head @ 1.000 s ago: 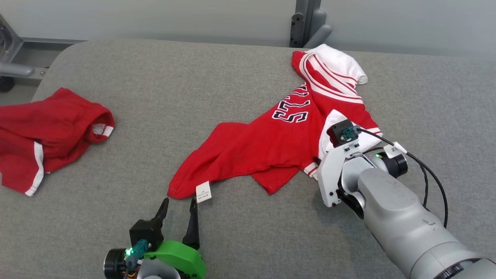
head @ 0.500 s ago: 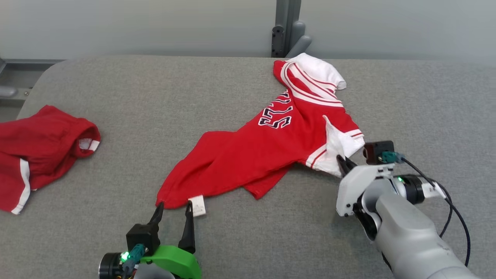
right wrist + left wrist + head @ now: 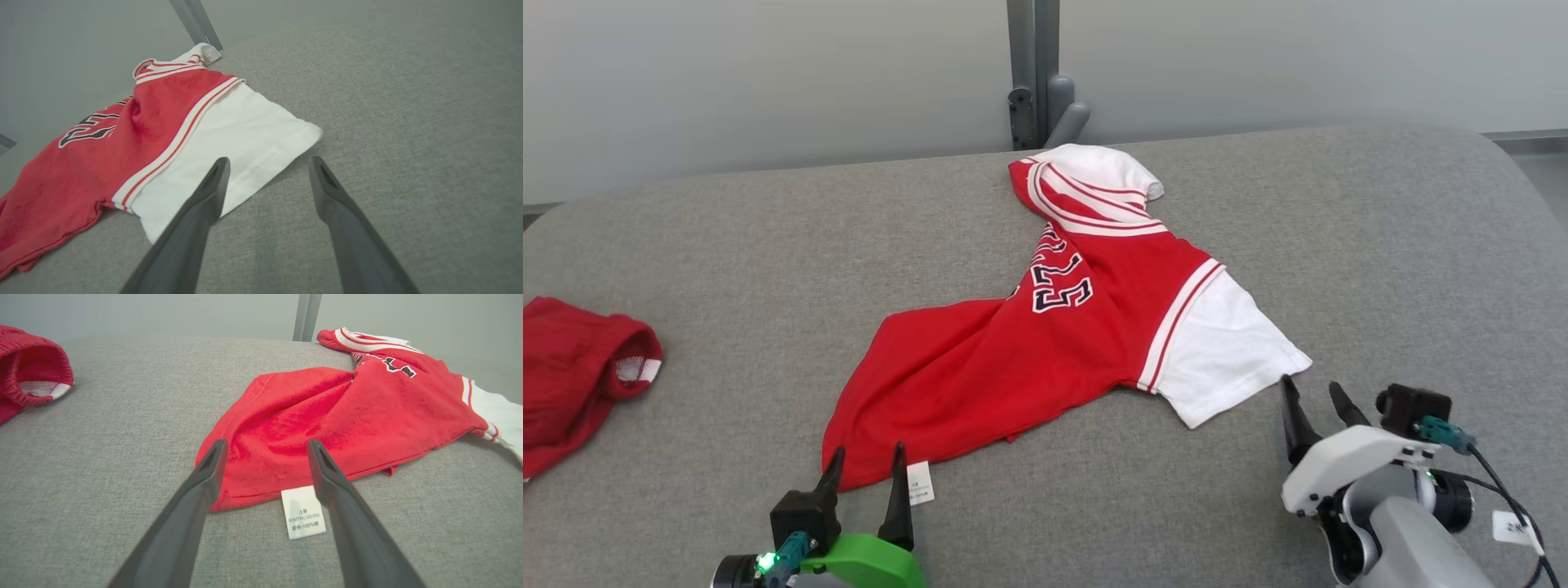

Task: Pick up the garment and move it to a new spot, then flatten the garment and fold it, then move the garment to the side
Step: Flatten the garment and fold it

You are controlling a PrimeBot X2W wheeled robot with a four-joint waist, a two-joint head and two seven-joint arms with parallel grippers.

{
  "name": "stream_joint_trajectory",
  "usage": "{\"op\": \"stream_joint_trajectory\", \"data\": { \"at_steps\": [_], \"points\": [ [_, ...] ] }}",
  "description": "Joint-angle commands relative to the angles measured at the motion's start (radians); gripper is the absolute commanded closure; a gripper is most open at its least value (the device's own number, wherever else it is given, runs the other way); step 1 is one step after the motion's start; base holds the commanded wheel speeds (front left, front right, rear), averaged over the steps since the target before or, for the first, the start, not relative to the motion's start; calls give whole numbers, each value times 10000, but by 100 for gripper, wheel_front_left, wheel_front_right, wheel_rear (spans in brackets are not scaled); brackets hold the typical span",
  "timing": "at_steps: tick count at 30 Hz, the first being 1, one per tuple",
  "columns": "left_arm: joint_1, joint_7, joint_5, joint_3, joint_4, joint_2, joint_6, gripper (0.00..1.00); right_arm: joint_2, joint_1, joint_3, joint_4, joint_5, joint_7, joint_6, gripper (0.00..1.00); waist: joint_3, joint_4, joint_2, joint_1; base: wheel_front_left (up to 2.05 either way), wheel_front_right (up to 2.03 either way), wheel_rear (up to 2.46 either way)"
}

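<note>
I count two garments on table [image 3: 1380,237]: jersey [image 3: 1045,359] centre, red garment [image 3: 572,384] far left. Left gripper [image 3: 866,459] and right gripper [image 3: 1313,390] both released, empty.

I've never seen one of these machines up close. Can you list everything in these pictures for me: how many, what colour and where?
shirt: one, red with white sleeves and dark lettering, spread across the middle of the table
label: one, white, at the shirt's near hem
second garment: one, red with white trim, bunched at the table's left side
table: one, grey fabric top, under everything
post: one, grey, upright behind the table's far edge
left gripper: one, dark fingers on a green base, open, at the shirt's near hem by the label
right gripper: one, dark fingers on a white base, open, beside the nearer sleeve, holding nothing
</note>
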Motion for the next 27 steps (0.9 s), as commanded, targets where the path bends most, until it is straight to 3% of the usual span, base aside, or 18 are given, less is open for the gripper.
{"op": "stream_joint_trajectory", "data": {
  "at_steps": [1, 7, 18, 27],
  "points": [
    [163, -4, 83, 68, 40, 38, -65, 0, -52, 486, -448, -288, -248, -26, -11, 0, -156, -255, -1, 0, 0, 0, 0],
    [273, -4, 170, 210, 21, 39, -23, 0, -60, 982, -1000, -986, -1006, -28, -8, 0, -276, -357, -1, 0, 0, 0, 0],
    [752, -2, 526, 999, -433, 38, 65, 0, -61, 2177, -899, -4331, -2146, -28, -8, 0, -549, -369, -1, 0, 0, 0, 0],
    [1184, -4, 775, 1439, -663, 38, -175, 0, -62, 2877, -699, -5118, -2700, -30, -8, 0, -789, -267, -1, 0, 0, 0, 0]
  ]
}}
